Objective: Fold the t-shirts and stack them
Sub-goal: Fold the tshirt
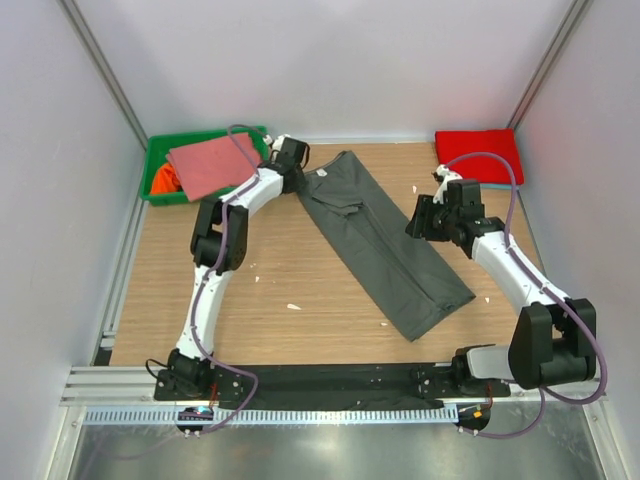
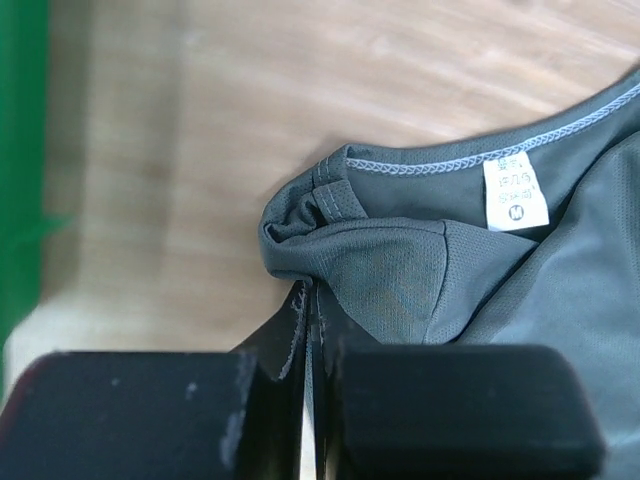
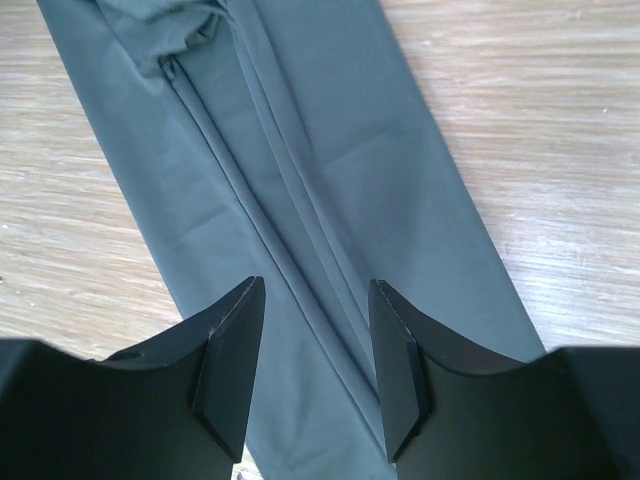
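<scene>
A dark grey t-shirt [image 1: 385, 245], folded into a long strip, lies diagonally across the middle of the table. My left gripper [image 1: 300, 172] is at its far end and is shut on a bunched corner of the dark grey t-shirt [image 2: 420, 280], beside the collar and its white neck label [image 2: 515, 195]. The left gripper [image 2: 312, 300] has its jaws pressed together with cloth pinched between them. My right gripper [image 1: 418, 222] hovers open over the strip's right edge. In the right wrist view the right gripper [image 3: 315, 290] has nothing between its fingers, and the grey t-shirt [image 3: 300, 150] lies flat beneath.
A folded red t-shirt [image 1: 478, 155] sits at the far right corner. A green bin [image 1: 158, 150] at the far left holds a salmon-pink shirt [image 1: 212, 165] over an orange one [image 1: 165, 180]. In the left wrist view the green bin [image 2: 20, 150] is close on the left.
</scene>
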Tool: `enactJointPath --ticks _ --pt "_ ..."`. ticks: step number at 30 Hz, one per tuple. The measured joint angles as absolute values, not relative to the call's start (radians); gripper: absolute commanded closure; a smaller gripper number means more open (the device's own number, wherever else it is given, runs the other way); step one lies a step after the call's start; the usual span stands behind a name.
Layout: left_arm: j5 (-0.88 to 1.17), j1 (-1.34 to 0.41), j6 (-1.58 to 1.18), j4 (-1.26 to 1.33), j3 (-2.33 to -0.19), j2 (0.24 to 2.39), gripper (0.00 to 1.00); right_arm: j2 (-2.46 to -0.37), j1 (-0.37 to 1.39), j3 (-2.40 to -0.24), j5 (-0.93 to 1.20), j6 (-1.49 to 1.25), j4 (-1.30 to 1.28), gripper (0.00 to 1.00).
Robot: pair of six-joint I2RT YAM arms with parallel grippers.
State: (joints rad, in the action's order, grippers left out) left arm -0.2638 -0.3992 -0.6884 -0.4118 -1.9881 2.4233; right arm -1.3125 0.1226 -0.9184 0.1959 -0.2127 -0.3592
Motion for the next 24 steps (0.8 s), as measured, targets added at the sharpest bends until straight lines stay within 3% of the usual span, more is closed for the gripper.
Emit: enactJointPath --ticks 8,12,13,15,20,24 --pt "-0.194 -0.368 -0.507 -0.408 -2.311 2.621 0.98 -1.370 0.123 -0.890 0.178 -0.213 -0.352 0.46" --pt "-0.148 -0.338 -0.424 -0.380 -2.392 2.669 0.65 -1.408 0.123 -0.890 0.155 -0.210 -0.358 0.43" --pt "-0.142 -0.334 -0.404 -0.377 -2.398 2.671 0.41 -1.419 0.123 -0.890 0.149 -0.208 -0.366 0.42" --pt "-0.136 -0.324 -0.371 -0.373 -2.408 2.671 0.34 -1.431 0.123 -0.891 0.139 -0.204 -0.381 0.41" --pt "-0.153 -0.334 -0.333 -0.408 -2.359 2.590 0.32 -1.434 0.123 -0.894 0.115 -0.200 -0.419 0.36" --pt "-0.175 -0.385 -0.366 -0.475 -2.190 2.369 0.38 -1.426 0.115 -0.886 0.085 -0.201 -0.442 0.31"
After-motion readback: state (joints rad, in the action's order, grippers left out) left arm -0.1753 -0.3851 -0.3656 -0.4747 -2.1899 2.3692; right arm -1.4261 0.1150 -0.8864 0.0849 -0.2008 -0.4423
